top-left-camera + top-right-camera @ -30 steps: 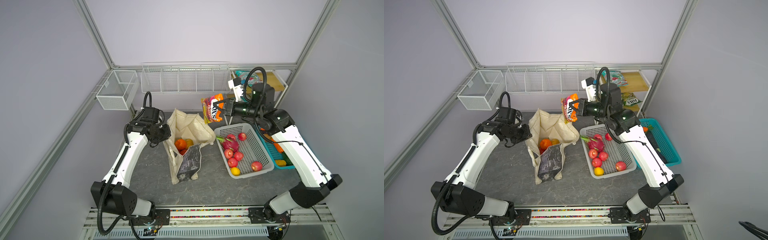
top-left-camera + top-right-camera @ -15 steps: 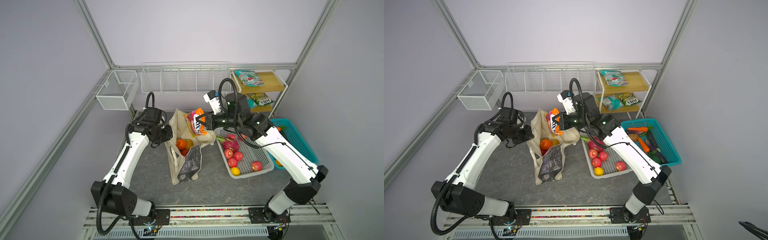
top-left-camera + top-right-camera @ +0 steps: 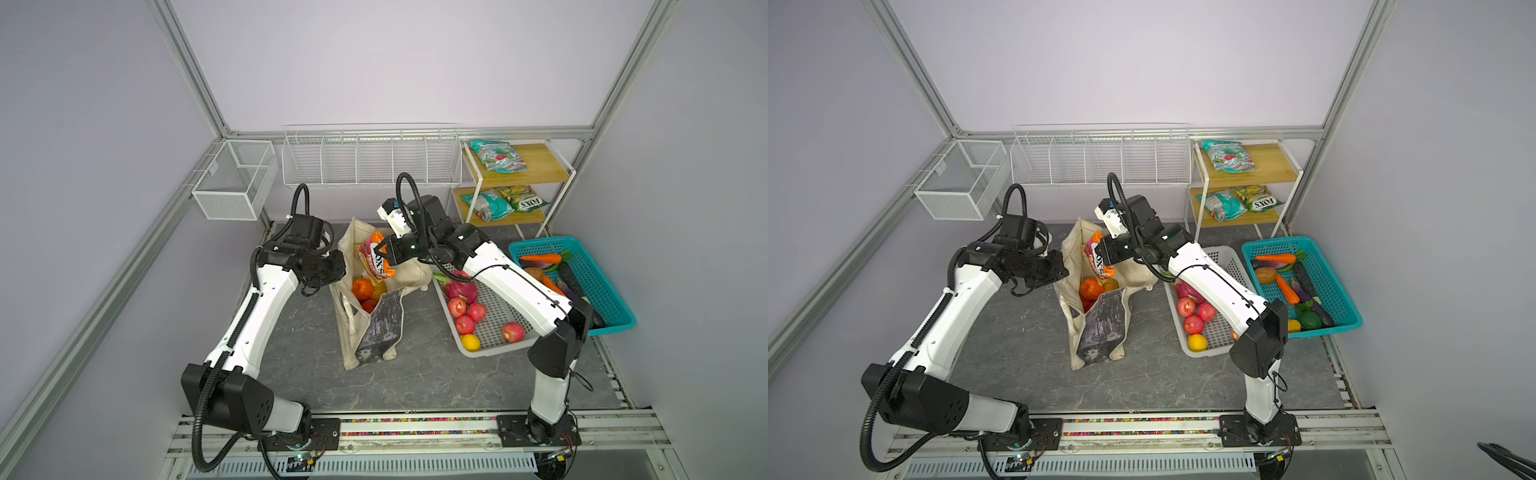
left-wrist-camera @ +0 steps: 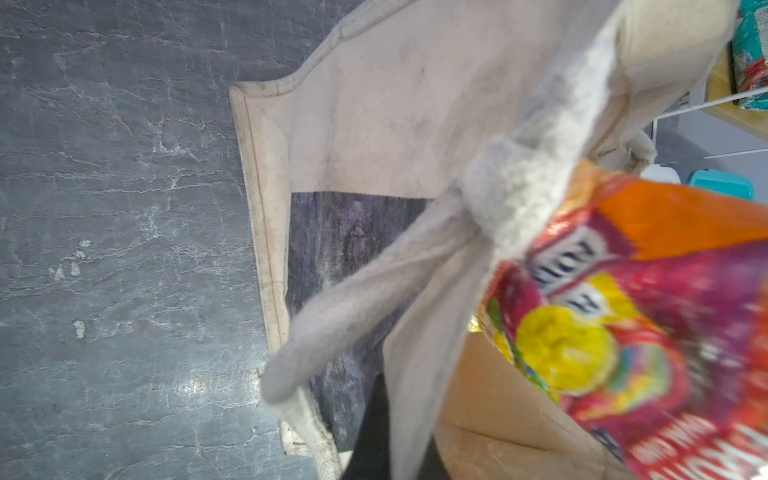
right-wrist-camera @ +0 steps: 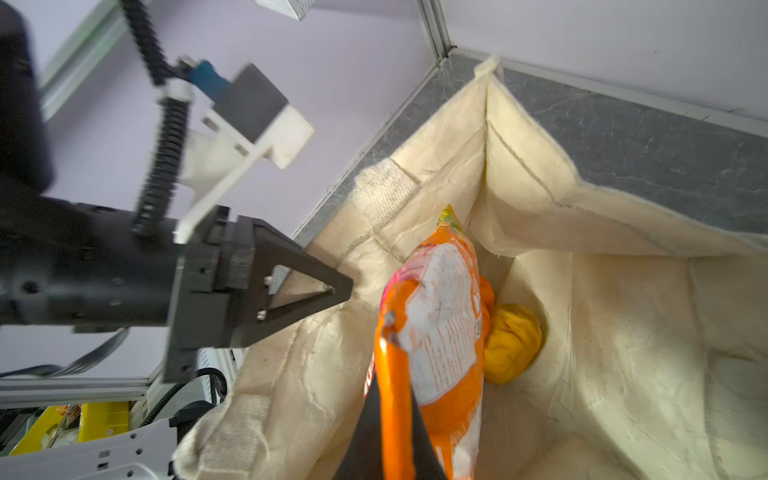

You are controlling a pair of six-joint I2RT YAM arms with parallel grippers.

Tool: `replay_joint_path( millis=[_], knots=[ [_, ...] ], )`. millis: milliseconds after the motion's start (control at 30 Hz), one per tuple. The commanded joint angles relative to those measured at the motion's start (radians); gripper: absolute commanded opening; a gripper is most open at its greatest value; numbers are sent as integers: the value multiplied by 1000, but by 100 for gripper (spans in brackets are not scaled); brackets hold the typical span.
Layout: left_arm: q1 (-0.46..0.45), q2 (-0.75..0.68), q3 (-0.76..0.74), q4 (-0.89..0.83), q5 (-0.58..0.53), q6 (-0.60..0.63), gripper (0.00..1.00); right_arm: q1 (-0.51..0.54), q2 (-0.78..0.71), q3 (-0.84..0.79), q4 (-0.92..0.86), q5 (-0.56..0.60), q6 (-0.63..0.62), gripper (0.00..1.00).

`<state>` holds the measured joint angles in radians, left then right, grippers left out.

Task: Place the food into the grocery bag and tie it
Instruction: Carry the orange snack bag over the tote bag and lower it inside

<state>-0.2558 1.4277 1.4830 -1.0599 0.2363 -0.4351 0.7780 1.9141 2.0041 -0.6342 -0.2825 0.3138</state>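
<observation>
On the table (image 3: pixel 436 374), nearest the front, the grocery bag (image 3: pixel 347 332) is stood with its dark panel turned forward and its mouth open upward. An orange (image 3: pixel 362 287) and a yellow fruit (image 5: pixel 511 340) are seen inside it. At the bag's left rim the left gripper (image 5: pixel 348 286) is closed, and the cream fabric appears to be pinched between its tips. The pinch itself is blurred and cut off in the left wrist view. Just beyond, the snack packet (image 3: pixel 374 266) is clamped by its upper edge in the closed right gripper (image 3: pixel 381 253). It is hung down from the gripper into the open mouth, above the fruit. To the right, apples (image 3: pixel 465 318) are seen in the white basket (image 3: pixel 490 353), partly hidden by the right arm (image 3: pixel 511 286). Vegetables (image 3: pixel 540 258) are seen in the teal basket (image 3: pixel 615 326). Farthest back, teal packets (image 3: pixel 498 156) are laid on the shelf (image 3: pixel 544 168).
</observation>
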Motion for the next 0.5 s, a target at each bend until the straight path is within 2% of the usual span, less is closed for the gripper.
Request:
replay_joint_path(
  millis=[0,467],
  knots=[
    [-7,-44,16,-44,11,12,0,10,0,-37,79,-25,12,7],
    [-8,-59,-4,-35,5,-6,0,41,113,-78,144,-58,54,7]
  ],
)
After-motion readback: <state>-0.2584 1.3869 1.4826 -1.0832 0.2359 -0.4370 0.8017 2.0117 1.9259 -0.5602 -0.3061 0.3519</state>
